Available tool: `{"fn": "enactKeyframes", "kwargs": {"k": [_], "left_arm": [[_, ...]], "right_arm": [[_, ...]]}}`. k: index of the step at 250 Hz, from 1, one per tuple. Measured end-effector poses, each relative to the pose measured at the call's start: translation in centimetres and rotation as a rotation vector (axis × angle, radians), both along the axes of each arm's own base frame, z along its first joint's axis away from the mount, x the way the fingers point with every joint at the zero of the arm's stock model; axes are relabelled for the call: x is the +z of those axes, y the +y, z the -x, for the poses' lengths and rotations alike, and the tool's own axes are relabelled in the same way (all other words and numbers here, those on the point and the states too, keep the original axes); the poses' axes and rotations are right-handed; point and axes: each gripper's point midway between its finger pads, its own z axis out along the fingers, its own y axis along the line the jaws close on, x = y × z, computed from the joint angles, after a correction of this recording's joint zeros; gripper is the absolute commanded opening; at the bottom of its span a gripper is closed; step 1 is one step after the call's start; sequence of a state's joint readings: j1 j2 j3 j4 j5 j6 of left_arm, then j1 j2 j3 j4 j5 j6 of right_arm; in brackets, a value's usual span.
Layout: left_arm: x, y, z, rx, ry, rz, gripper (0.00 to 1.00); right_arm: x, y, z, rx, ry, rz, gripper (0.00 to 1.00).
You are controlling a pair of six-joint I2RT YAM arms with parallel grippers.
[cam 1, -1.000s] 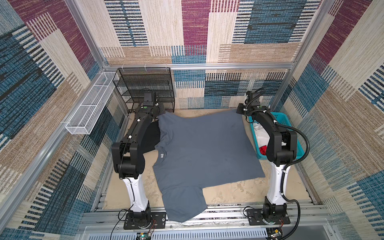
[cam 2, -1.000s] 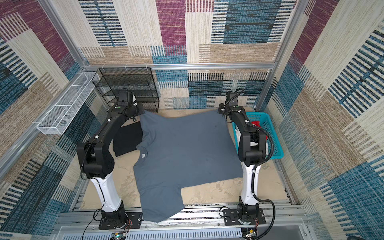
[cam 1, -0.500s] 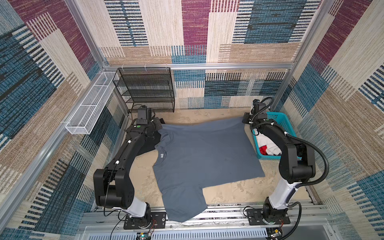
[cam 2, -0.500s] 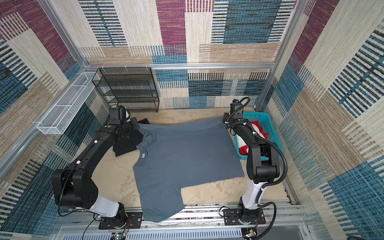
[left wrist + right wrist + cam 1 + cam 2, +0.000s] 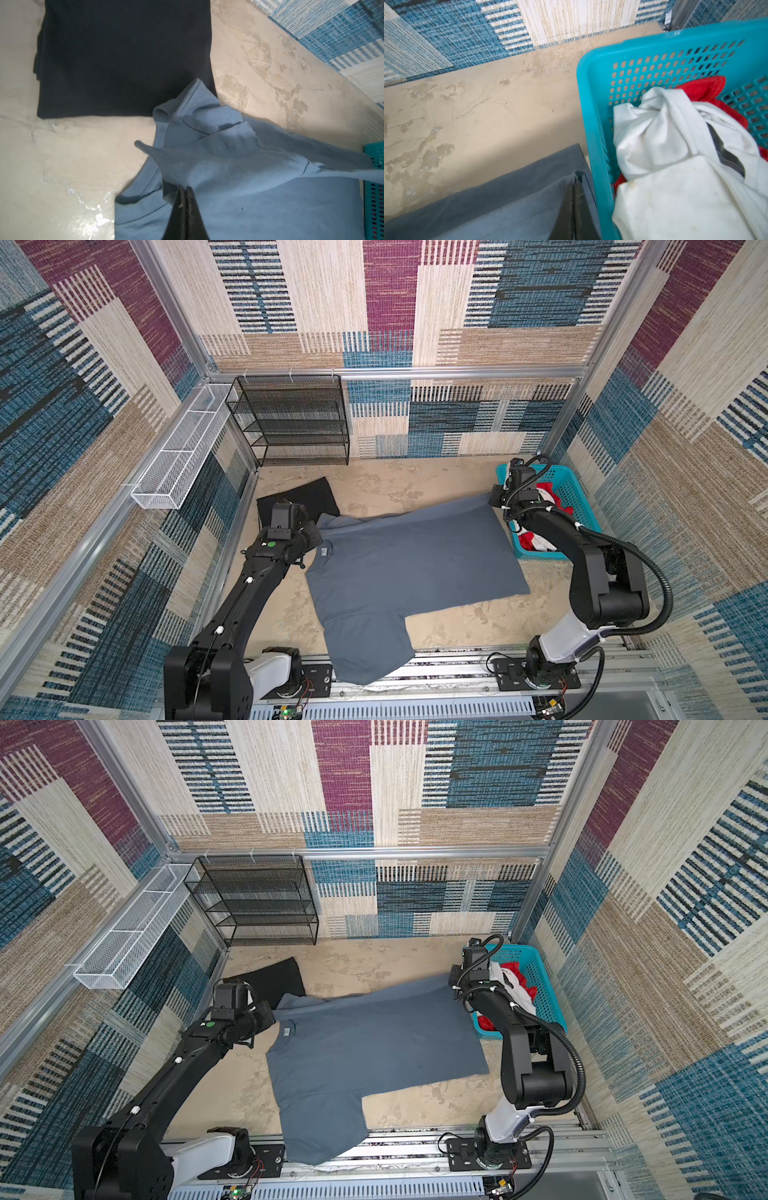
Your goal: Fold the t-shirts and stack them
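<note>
In both top views the blue-grey t-shirt (image 5: 415, 568) lies spread on the table (image 5: 374, 489), with the left gripper (image 5: 316, 536) and right gripper (image 5: 493, 501) at its far corners. The left wrist view shows jaws clamped on bunched shoulder cloth beside the folded black t-shirt (image 5: 124, 58). The right wrist view shows jaws clamped on a hem corner beside the basket (image 5: 593, 124).
</note>
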State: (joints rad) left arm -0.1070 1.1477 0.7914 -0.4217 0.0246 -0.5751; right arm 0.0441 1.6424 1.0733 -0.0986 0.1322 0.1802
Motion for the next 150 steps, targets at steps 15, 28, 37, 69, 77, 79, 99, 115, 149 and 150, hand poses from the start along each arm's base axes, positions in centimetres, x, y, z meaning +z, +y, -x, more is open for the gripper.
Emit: {"fn": "enactKeyframes", "kwargs": {"k": [15,28,37,69,77,79,99,115,149,150], "left_arm": [[-1.4,-1.0,1.5,-0.017,0.022,0.026,0.01],[-2.7,-2.0,2.8,-0.035,0.045,0.049,0.04],[-3.4,-2.5,3.6,-0.05,0.057,0.061,0.09],[-4.8,-4.0,6.5,-0.076,0.074,0.098,0.33],[-4.9,-4.2,7.1,-0.08,0.074,0.108,0.36],[-4.9,-4.3,7.3,-0.078,0.076,0.112,0.36],[-4.7,-4.4,8.5,-0.08,0.08,0.121,0.38],[-4.2,-3.9,8.8,-0.066,0.069,0.106,0.39],[-3.4,-3.7,8.1,-0.065,0.053,0.072,0.46],[-3.4,-3.7,8.0,-0.066,0.053,0.07,0.46]], "right_arm": [[-0.5,-0.2,0.6,-0.01,0.006,0.005,0.0],[-0.8,-0.4,1.0,-0.018,0.005,0.008,0.0],[-0.9,-0.5,1.1,-0.023,0.003,0.007,0.0],[-1.1,-0.6,1.9,-0.05,-0.02,-0.014,0.39],[-0.9,-0.6,2.0,-0.049,-0.032,-0.017,0.41],[-0.8,-0.6,2.0,-0.05,-0.037,-0.016,0.41],[0.3,-0.7,1.9,-0.058,-0.073,-0.021,0.44],[1.4,-0.7,1.7,-0.063,-0.105,-0.031,0.48],[4.0,0.7,0.9,-0.026,-0.162,-0.048,0.54],[4.1,0.8,0.9,-0.022,-0.165,-0.049,0.54]]}}
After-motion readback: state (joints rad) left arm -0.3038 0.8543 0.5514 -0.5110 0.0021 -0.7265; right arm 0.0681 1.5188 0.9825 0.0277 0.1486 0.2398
